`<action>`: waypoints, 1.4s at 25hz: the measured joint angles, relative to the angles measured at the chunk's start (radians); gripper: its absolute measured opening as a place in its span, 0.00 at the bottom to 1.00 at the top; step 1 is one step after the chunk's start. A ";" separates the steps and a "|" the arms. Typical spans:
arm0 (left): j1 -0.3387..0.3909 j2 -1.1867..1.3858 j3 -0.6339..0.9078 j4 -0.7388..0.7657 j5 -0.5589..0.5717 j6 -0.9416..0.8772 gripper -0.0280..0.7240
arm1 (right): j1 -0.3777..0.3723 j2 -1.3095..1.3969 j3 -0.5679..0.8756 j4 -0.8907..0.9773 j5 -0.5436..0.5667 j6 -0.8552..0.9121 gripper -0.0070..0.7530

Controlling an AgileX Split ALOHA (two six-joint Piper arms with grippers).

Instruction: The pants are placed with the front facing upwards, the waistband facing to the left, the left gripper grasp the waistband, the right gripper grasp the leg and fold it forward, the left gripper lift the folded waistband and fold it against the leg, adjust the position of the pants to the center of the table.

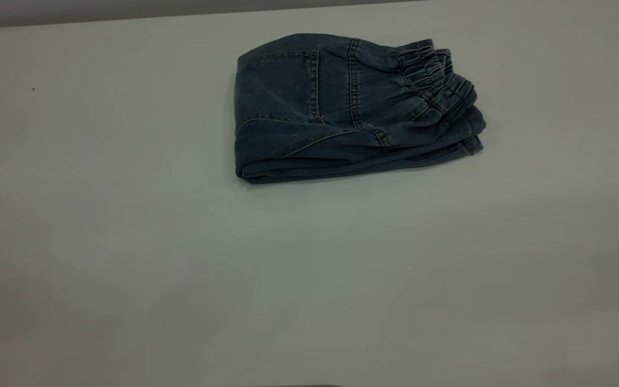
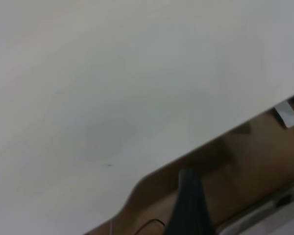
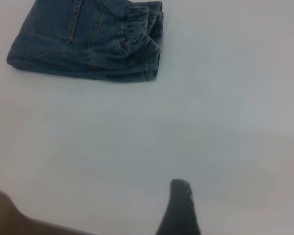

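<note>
While folded, pants [image 1: 352, 107] lie on table [image 1: 127, 242], both hands apart.

Pale grey table [image 1: 127, 258], folded pants [image 1: 342, 107] lying on it

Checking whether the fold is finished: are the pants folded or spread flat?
Folded. The pants lie as a compact stacked bundle on the table, waistband on top at the exterior view's right.

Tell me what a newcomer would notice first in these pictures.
The folded pants stand out, a dark denim bundle toward the far side of the pale table, with the gathered waistband at the bundle's right end. Neither end effector touches them; both wrist views show mostly bare tabletop.
</note>
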 joint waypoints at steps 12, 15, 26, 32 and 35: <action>0.000 0.000 0.035 -0.081 -0.037 0.095 0.72 | 0.000 -0.008 0.000 0.005 0.000 0.001 0.66; 0.000 0.000 0.035 -0.081 -0.038 0.096 0.72 | 0.000 -0.008 0.000 0.007 0.000 0.001 0.66; 0.084 -0.019 0.035 -0.083 -0.041 0.098 0.72 | 0.000 -0.008 0.000 0.008 0.000 0.001 0.66; 0.390 -0.113 0.035 -0.083 -0.041 0.098 0.72 | 0.000 -0.009 0.000 0.008 0.000 0.001 0.66; 0.505 -0.188 0.035 -0.083 -0.040 0.098 0.72 | 0.000 -0.009 0.000 0.009 0.000 0.001 0.66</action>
